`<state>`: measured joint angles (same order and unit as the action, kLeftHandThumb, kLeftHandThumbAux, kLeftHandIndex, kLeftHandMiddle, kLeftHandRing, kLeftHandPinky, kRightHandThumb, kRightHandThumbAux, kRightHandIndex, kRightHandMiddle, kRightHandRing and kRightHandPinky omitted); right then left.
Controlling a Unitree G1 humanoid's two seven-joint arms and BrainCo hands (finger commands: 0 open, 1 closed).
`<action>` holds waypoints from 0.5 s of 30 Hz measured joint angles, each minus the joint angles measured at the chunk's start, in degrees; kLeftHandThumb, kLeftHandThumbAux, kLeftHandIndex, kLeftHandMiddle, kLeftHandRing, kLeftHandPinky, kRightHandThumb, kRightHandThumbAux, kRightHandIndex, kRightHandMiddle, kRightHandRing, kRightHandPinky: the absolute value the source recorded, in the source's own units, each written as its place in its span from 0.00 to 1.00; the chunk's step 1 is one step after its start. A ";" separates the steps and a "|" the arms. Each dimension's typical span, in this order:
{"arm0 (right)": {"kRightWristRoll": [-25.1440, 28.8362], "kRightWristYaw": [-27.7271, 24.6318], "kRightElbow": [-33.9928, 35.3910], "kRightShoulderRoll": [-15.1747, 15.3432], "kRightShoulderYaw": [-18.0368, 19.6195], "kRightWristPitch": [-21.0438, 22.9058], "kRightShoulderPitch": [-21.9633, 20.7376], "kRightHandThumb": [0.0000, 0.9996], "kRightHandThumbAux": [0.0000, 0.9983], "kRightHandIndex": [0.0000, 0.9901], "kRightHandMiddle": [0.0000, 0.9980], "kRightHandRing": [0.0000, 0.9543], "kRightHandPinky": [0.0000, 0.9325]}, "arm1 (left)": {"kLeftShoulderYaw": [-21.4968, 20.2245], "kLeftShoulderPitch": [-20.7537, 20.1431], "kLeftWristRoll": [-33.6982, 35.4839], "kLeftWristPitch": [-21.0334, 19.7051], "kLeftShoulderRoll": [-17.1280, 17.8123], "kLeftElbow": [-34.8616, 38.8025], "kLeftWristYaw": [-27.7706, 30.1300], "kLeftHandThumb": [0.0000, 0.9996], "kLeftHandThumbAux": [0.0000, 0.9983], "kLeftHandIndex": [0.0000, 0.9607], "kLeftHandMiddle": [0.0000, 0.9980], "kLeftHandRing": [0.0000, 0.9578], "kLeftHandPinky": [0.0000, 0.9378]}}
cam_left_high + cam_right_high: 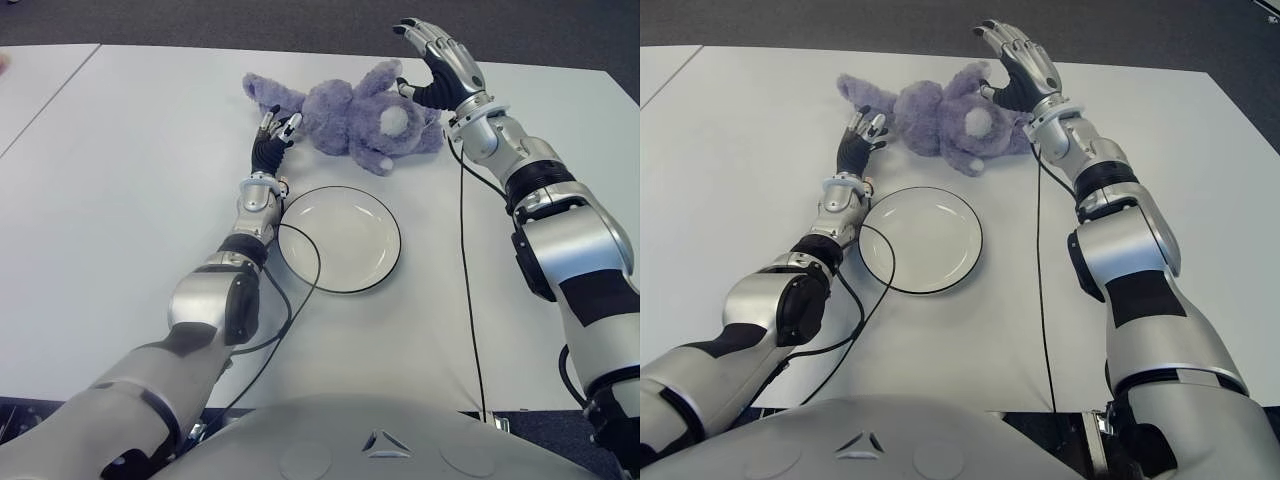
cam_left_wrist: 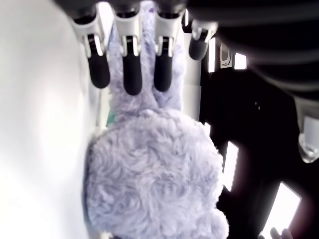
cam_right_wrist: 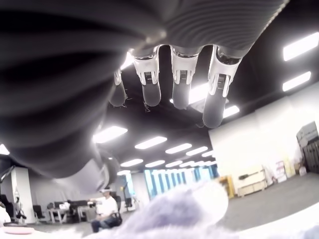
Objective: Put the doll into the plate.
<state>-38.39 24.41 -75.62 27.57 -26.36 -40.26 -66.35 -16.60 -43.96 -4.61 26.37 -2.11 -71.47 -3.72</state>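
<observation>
- The white table carries everything; the plate sits near its middle, and the places below are told from that plate.
- The purple plush rabbit lies face down on the table just beyond the plate, apart from its rim and not in it. It has shaggy lilac fur, a white round tail patch and long ears trailing toward the robot's left.
- The white plate has a thin dark rim and holds nothing; a black cable loops over its left edge.
- The right hand is raised beyond the plate, at the rabbit's right end, fingers spread and grasping nothing.
- The left hand reaches past the plate's left edge, fingers extended straight toward the rabbit's body, holding nothing; whether the tips touch the fur cannot be told.
</observation>
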 measured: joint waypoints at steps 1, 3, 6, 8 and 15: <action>-0.03 -0.06 0.00 0.32 0.00 -0.04 -0.13 0.42 0.71 0.00 0.00 0.04 0.22 | 0.01 -0.01 -0.01 -0.02 0.00 0.00 0.00 0.00 0.45 0.04 0.22 0.25 0.23; -0.09 -0.11 0.00 1.05 0.00 -0.11 -0.39 0.39 0.70 0.00 0.00 0.03 0.22 | 0.04 -0.01 -0.03 -0.05 0.01 0.00 0.00 0.00 0.45 0.04 0.22 0.25 0.23; -0.20 -0.12 0.00 2.01 0.00 -0.11 -0.83 0.32 0.70 0.00 0.00 0.03 0.21 | 0.05 -0.01 -0.06 -0.17 0.09 0.00 0.00 0.00 0.45 0.04 0.22 0.25 0.23; -0.43 -0.12 0.00 2.60 0.00 -0.12 -1.22 0.29 0.69 0.00 0.00 0.03 0.21 | 0.06 0.00 -0.10 -0.18 0.15 0.00 0.00 0.00 0.45 0.04 0.22 0.25 0.23; -0.72 0.08 0.25 4.07 -0.01 -0.59 -2.61 0.14 0.66 0.00 0.00 0.02 0.16 | 0.45 0.01 -0.66 -0.20 0.27 -0.02 0.00 0.00 0.43 0.03 0.21 0.24 0.21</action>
<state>-39.11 24.49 -75.38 31.64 -26.37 -40.85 -68.96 -16.16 -43.95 -5.27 26.17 -1.85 -71.49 -3.72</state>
